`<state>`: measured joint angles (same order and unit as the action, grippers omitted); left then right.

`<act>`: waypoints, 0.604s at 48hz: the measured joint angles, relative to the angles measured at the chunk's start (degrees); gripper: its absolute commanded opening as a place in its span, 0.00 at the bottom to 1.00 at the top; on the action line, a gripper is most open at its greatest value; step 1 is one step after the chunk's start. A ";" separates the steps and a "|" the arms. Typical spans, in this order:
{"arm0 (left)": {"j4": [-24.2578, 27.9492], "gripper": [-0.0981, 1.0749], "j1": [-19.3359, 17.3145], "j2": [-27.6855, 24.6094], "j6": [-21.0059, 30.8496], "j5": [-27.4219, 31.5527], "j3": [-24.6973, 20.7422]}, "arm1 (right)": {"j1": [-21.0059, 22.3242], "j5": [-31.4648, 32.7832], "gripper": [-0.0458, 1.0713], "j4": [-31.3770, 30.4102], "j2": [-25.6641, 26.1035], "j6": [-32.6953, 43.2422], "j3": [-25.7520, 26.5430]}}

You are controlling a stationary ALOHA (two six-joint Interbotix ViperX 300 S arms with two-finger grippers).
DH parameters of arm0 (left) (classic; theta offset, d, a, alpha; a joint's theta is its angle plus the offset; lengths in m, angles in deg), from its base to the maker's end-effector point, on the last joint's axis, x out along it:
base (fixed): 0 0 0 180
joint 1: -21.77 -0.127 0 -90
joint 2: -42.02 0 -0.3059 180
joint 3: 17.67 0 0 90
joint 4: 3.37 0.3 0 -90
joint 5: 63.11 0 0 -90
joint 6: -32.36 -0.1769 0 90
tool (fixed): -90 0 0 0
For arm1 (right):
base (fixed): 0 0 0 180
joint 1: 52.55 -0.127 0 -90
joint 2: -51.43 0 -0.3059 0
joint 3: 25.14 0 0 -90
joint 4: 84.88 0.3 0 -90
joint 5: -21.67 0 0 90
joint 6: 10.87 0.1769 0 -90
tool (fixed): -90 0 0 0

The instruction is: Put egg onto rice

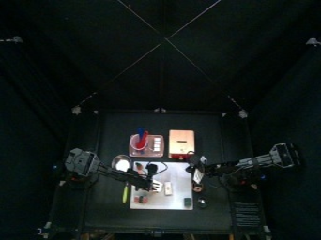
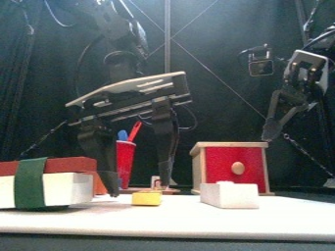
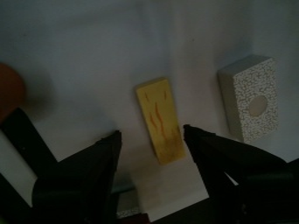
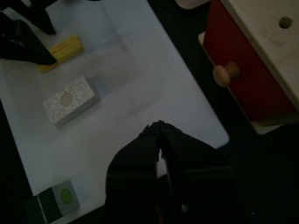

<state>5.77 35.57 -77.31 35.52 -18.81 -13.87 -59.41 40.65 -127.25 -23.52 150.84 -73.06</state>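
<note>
The egg (image 3: 160, 120), a flat yellow strip, lies on the white mat (image 3: 93, 52). The left wrist view has it between and just beyond my left gripper (image 3: 158, 162), whose jaws stand wide open over it, apart from it. The rice (image 3: 251, 98), a white speckled block, lies beside the egg with a gap between them. In the front view the egg (image 2: 147, 197) sits low at the middle and the rice (image 2: 236, 194) to its right. My right gripper (image 4: 160, 140) hangs shut above the mat's back right corner, holding nothing, with the rice (image 4: 68, 99) and egg (image 4: 65, 48) to its left.
A red box with a wooden knob (image 2: 232, 165) stands behind the rice. A red cup of pens (image 2: 125, 157) stands behind the egg. A white and red block with a green band (image 2: 39, 183) lies at the front left. A small green-topped piece (image 4: 59, 199) sits near the mat's corner.
</note>
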 measured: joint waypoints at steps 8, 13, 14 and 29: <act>0.00 0.86 -0.35 -0.70 0.00 -0.26 -0.53 | 0.00 0.09 0.39 0.09 0.00 0.00 -0.44; 0.00 0.86 -0.35 -1.32 -0.09 -0.35 -1.23 | 0.00 0.00 0.39 0.62 0.00 0.00 -0.44; 0.00 0.86 -0.44 -1.49 -0.09 -0.35 -1.41 | -0.09 0.00 0.39 0.70 0.00 0.00 -0.53; 0.00 0.81 -0.53 -2.64 -0.44 -0.26 -2.72 | -0.18 -0.09 0.39 1.41 0.00 0.00 -0.88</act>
<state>5.77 35.04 -79.95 35.08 -19.07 -16.60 -59.58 40.56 -125.84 -23.52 150.84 -73.94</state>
